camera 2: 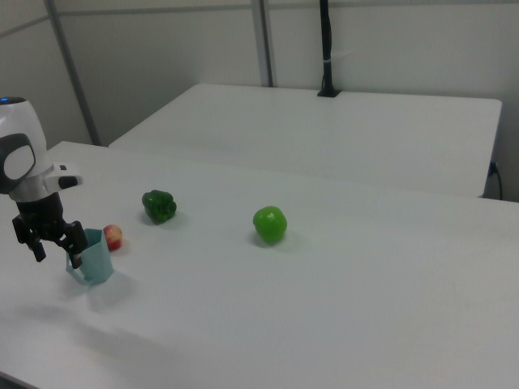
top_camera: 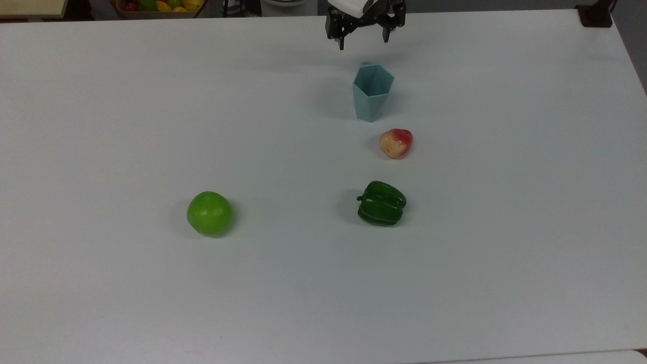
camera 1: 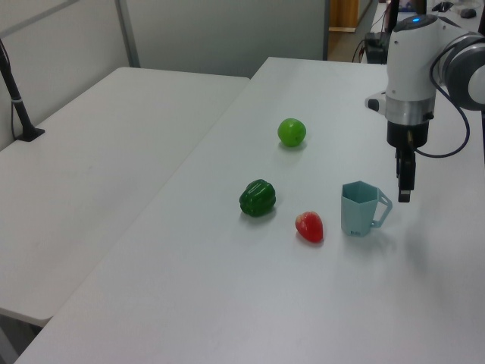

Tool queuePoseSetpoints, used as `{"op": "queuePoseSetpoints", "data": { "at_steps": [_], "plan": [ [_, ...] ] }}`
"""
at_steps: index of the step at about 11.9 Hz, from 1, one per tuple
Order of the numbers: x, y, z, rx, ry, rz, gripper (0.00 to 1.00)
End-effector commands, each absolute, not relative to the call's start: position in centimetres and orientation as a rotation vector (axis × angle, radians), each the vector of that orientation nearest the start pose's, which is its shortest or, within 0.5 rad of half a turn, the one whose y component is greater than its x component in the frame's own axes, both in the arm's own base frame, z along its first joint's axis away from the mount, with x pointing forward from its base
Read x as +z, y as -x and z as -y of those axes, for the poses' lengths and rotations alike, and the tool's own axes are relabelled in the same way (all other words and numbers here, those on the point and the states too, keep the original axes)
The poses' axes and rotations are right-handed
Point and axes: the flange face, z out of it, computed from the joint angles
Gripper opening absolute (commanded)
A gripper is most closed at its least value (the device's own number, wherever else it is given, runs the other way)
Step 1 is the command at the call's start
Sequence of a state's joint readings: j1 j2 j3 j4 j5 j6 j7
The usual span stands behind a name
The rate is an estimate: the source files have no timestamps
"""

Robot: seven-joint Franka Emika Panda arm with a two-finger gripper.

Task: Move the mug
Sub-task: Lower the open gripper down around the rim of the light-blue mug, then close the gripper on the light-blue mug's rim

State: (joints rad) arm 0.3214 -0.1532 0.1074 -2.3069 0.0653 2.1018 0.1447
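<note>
The gripper [top_camera: 365,41] hangs wide open and empty just beyond the mug [top_camera: 372,93], seemingly above its handle.

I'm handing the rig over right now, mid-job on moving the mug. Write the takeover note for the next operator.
Gripper: open, empty, in the air by the mug's handle side, not touching it.
Mug: upright on the white table, handle toward the arm.
Nearby: the red-and-yellow fruit close beside the mug, the green pepper beyond it, the green apple well apart.
Done: approach only.
Left: grasp, lift, move, release.
</note>
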Motion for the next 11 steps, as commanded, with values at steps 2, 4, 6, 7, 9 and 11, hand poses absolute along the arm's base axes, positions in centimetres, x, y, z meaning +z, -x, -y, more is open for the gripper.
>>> {"op": "queuePoseSetpoints", "data": {
  "at_steps": [2, 4, 6, 7, 9, 11],
  "plan": [
    [37.9, -44.1, -21.4, 0.029, 3.108, 0.337, 0.76],
    [36.9, -44.3, -21.7, 0.034, 3.118, 0.334, 0.71],
    [36.3, -44.8, -22.0, -0.002, 3.114, 0.307, 0.64],
    [35.8, -44.9, -22.0, 0.003, 3.125, 0.321, 0.61],
    [35.3, -45.1, -22.1, 0.004, 3.128, 0.317, 0.57],
    [35.1, -45.4, -22.2, -0.025, 3.130, 0.302, 0.43]
  ]
}}
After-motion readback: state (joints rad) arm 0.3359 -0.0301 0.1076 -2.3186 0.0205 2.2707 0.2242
